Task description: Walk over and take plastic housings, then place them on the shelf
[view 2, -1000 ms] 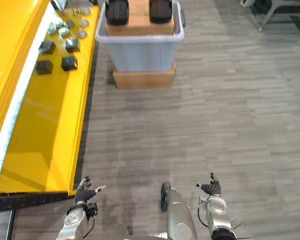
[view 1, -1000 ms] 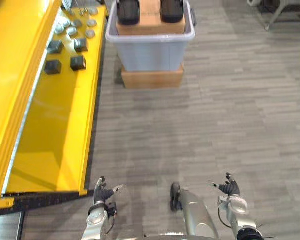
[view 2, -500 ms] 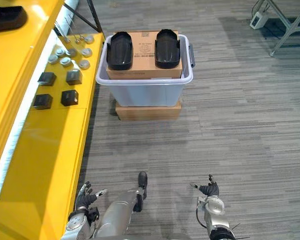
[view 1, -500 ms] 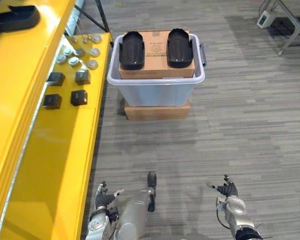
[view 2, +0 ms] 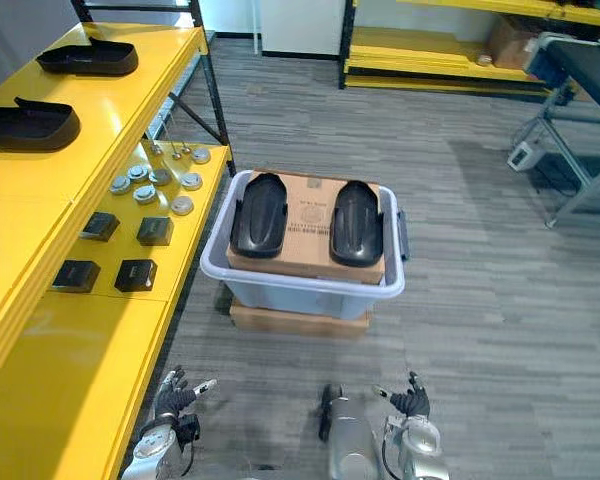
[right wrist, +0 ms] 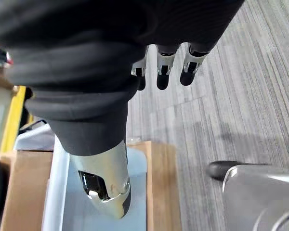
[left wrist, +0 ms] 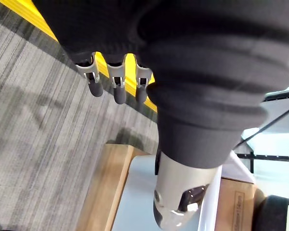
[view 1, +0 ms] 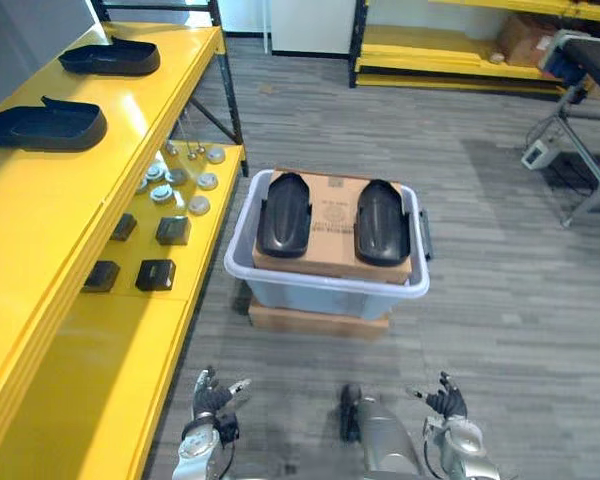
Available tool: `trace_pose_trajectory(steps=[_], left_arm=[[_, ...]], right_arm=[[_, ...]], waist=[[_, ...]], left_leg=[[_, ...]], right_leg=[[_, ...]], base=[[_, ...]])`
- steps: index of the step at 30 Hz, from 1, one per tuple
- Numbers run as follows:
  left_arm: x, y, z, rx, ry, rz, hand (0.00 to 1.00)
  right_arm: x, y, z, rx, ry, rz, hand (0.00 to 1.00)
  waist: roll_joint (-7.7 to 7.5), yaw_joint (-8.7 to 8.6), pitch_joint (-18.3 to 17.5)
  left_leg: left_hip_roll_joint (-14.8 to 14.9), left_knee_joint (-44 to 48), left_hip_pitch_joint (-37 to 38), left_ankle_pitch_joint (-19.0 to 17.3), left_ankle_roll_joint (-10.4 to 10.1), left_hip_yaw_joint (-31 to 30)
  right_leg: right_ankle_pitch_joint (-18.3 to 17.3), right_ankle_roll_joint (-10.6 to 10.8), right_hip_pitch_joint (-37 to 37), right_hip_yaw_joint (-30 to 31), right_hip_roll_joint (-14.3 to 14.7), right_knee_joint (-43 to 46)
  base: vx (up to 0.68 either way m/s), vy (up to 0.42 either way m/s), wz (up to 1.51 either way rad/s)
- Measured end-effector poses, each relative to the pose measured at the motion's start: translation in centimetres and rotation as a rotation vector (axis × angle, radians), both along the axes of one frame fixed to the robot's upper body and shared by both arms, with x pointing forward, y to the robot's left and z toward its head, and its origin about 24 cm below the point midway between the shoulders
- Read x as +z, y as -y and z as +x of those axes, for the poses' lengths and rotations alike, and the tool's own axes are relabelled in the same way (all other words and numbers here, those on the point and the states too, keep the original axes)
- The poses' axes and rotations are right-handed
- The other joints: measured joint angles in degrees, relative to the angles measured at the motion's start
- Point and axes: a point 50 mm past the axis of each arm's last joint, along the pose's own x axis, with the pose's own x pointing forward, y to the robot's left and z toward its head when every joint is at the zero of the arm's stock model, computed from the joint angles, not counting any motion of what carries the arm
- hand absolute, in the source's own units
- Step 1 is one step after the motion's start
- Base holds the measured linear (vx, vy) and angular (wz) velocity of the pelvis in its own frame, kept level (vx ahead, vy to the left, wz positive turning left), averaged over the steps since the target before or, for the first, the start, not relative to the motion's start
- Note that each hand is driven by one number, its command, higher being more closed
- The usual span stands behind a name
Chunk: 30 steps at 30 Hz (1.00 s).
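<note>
The yellow shelf (view 1: 40, 200) ran along my robot's left. Its top level already carried two black housings (view 1: 45, 124), and the lower level carried small black blocks (view 1: 156, 273) and round silver pieces (view 1: 170, 180). Ahead on the grey floor, just beside the shelf's lower edge, a grey bin (view 1: 320, 295) sat on a flat carton (view 1: 315, 321). A cardboard box (view 1: 332, 215) filled the bin.

On that box lay the two housings to be taken, the left housing (view 1: 283, 213) and the right housing (view 1: 381, 220). They were side by side and apart, each with its long axis pointing away from me.

Both hands hung low at the near edge of the eye views, well short of the bin. The left hand (view 1: 212, 396) and the right hand (view 1: 445, 402) were empty, fingers loosely spread and holding nothing. The wrist views showed the same relaxed fingers (left wrist: 116, 91) with the floor and part of the bin beyond.

The bin stood ahead, roughly between the two hands. The left housing was nearer the left hand and the right housing nearer the right. I judged the walk not yet finished. The floor between me and the bin held no obstacle, and the shelf stood close enough on the left to call for care on the approach.
</note>
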Motion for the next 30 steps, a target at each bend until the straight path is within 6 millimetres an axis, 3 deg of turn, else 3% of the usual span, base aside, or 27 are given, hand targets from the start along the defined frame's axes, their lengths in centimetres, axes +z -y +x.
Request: trace_pose_trajectory(steps=[1, 2, 3, 4, 5, 7, 10, 11, 13, 14, 18, 23, 27, 30], left_arm=[[-0.3, 0.2, -0.5, 0.019, -0.013, -0.013, 0.0], [-0.3, 0.3, -0.6, 0.028, -0.011, -0.019, 0.0], [-0.3, 0.5, -0.6, 0.046, -0.012, -0.031, 0.0], [-0.4, 0.7, -0.7, 0.054, -0.011, -0.041, 0.0], [-0.5, 0.9, -0.8, 0.069, -0.013, -0.053, 0.0], [-0.5, 1.0, -0.8, 0.064, -0.012, -0.056, 0.0], [-0.5, 1.6, -0.6, 0.053, -0.009, -0.068, 0.0], [-0.5, 1.8, -0.6, 0.043, -0.01, -0.069, 0.0], [-0.5, 1.9, -0.6, 0.033, -0.014, -0.07, 0.0], [-0.7, 2.1, -0.6, 0.022, -0.026, -0.073, 0.0], [-1.0, 1.1, -1.3, 0.023, -0.053, -0.044, 0.0], [-1.2, -0.4, -2.3, 0.027, -0.083, -0.005, 0.0], [-1.2, -0.9, -2.9, 0.025, -0.095, 0.01, 0.0], [-1.0, -0.7, -2.5, -0.009, -0.076, 0.006, 0.0]], right_arm=[[-0.1, 0.0, 0.0, 0.0, -0.007, 0.001, 0.0], [-0.1, -0.1, -0.2, 0.0, -0.011, 0.003, 0.0], [0.0, -0.3, 0.0, 0.006, 0.002, 0.007, 0.0], [0.2, -0.4, 0.1, 0.01, 0.012, 0.006, 0.0], [0.5, -0.6, 0.5, 0.027, 0.031, 0.002, 0.0], [0.8, -0.7, 0.9, 0.023, 0.06, 0.007, 0.0], [1.0, 0.0, 1.0, -0.02, 0.076, 0.004, 0.0], [0.7, 0.7, 0.4, -0.067, 0.057, 0.011, 0.0], [0.3, 1.0, -0.3, -0.089, 0.031, 0.013, 0.0], [0.1, 1.6, -1.0, -0.114, 0.012, 0.01, 0.0], [-0.8, 1.6, -3.5, -0.167, -0.05, 0.03, 0.0], [-0.6, 3.1, -4.2, -0.269, -0.033, 0.03, 0.0], [1.8, 5.5, -3.1, -0.31, 0.091, -0.044, 0.0], [6.7, 7.9, 0.0, -0.297, 0.317, -0.173, 0.0]], waist=[[1.54, -0.22, -0.9], [2.01, -0.22, -1.14], [2.87, -0.15, -1.14], [3.44, -0.04, -1.15], [3.96, 0.89, -1.24], [3.78, 1.36, -1.43], [3.32, 1.3, -1.73], [3.8, 1.29, -1.96], [4.74, 1.17, -2.4], [5.96, 1.17, -2.62], [3.83, 1.2, -3.74], [3.61, 1.21, -4.01], [3.47, 0.8, -4.29], [3.26, 0.46, -4.41]], left_leg=[[2.01, 3.35, -0.68, -0.2, -1.22, -0.24], [2.8, 6.6, -1.89, 0.12, -1.97, 0.42], [4.13, 15.95, -5.33, 1.88, -4.83, 2.21], [5.03, 21.35, -7.19, 3.58, -6.21, 3.14], [7.72, 32.07, -11.27, 7.27, -6.53, 4.9], [10.81, 39.08, -14.79, 6.12, -5.6, 7.15], [11.02, 28.94, -17.92, 3.03, -6.11, 7.82], [10.57, 16.48, -17.88, 3.54, -6.92, 6.6], [10.6, 8.43, -17.55, 8.28, -7.56, 5.17], [10.99, 5.72, -17.19, 10.71, -7.26, 3.85], [8.74, -0.29, -13.49, 11.81, -5.81, 6.68], [7.81, -4.07, -11.9, 12.11, -5.34, 9.94], [7.51, -6.06, -10.88, 12.12, -5.29, 11.42], [6.82, -7.26, -10.86, 12.62, -4.72, 11.45]], right_leg=[[0.07, -2.21, 0.81, -1.3, 1.13, 0.29], [-0.78, -2.62, 1.61, -2.16, 1.55, 0.04], [-2.03, -3.53, 4.24, -3.47, 2.69, -0.84], [-2.51, -4.04, 6.02, -3.97, 3.46, -1.85], [-3.24, -4.96, 10.13, -4.05, 5.04, -4.49], [-3.71, -5.69, 15.56, -4.32, 6.3, -8.12], [-3.73, -5.72, 20.47, -3.57, 5.8, -11.99], [-3.82, -5.53, 21.39, -2.75, 5.62, -12.94], [-4.51, -4.4, 21.7, -2.37, 6.07, -13.03], [-5.2, -3.41, 22.35, -2.02, 6.96, -13.29], [-5.99, -1.55, 22.39, 0.64, 4.09, -13.43], [-6.1, -0.39, 20.58, 4.19, 3.15, -13.47], [-6.27, -0.04, 20.0, 5.62, 3.01, -13.75], [-6.28, -0.01, 19.65, 5.71, 3.03, -14.54]], base=[[0.56, -0.247, 0.5], [0.56, -0.242, 0.37], [0.43, -0.201, 0.26], [0.53, -0.237, 0.19], [0.5, -0.19, -0.02], [0.46, -0.165, -0.06], [0.34, -0.084, -0.14], [0.22, 0.036, -0.31], [0.17, 0.083, -0.22], [0.16, 0.132, -0.1], [0.11, 0.119, -0.18], [0.04, 0.068, -0.36], [0.08, 0.02, -0.22], [0.1, 0.013, -0.03]])
